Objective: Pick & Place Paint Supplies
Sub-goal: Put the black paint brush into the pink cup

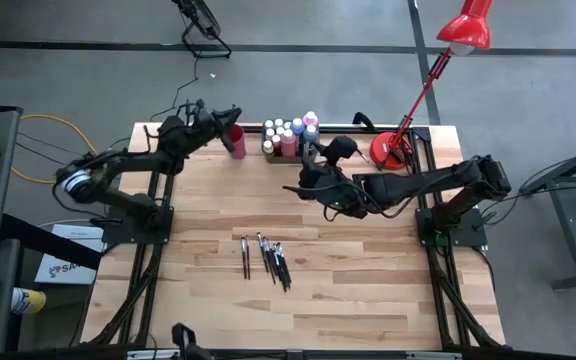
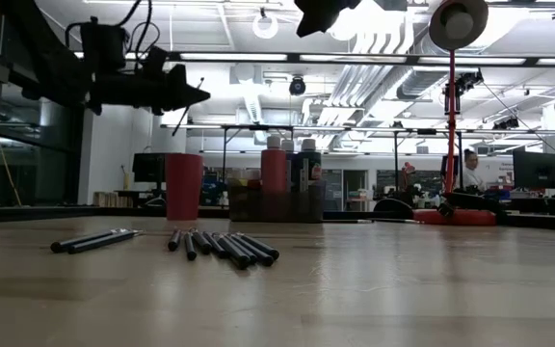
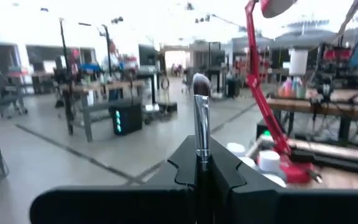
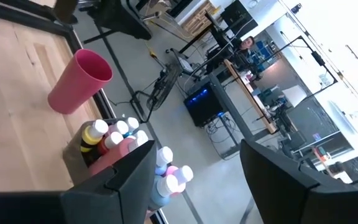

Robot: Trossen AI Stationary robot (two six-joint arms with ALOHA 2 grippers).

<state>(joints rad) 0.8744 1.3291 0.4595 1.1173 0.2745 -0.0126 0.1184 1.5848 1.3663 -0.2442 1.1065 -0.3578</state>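
Note:
My left gripper (image 1: 226,115) hovers at the table's far edge, just left of the red cup (image 1: 237,140), and is shut on a thin paintbrush (image 3: 201,118). The grey tray (image 1: 268,150), with several pale-capped paint bottles (image 1: 290,135) standing in it, sits right of the cup. My right gripper (image 1: 308,178) hangs open above the table just on the near side of the tray, its fingers (image 4: 129,171) wide apart with nothing between them. Several dark-handled paintbrushes (image 1: 268,258) lie flat on the wood nearer the front. My left gripper pinches the paintbrush between its two fingers (image 3: 182,168), at the lower end of its metal ferrule (image 3: 202,152). The brush runs along the fingers. Its bristle tip (image 3: 200,84) sticks out past the fingertips. It is lifted clear of the table.
A red desk lamp (image 1: 408,115) stands at the table's far right corner, its base (image 1: 388,152) beside the tray. The wood between the loose brushes and the tray is bare. Beyond the table, a person (image 2: 470,169) sits in the room.

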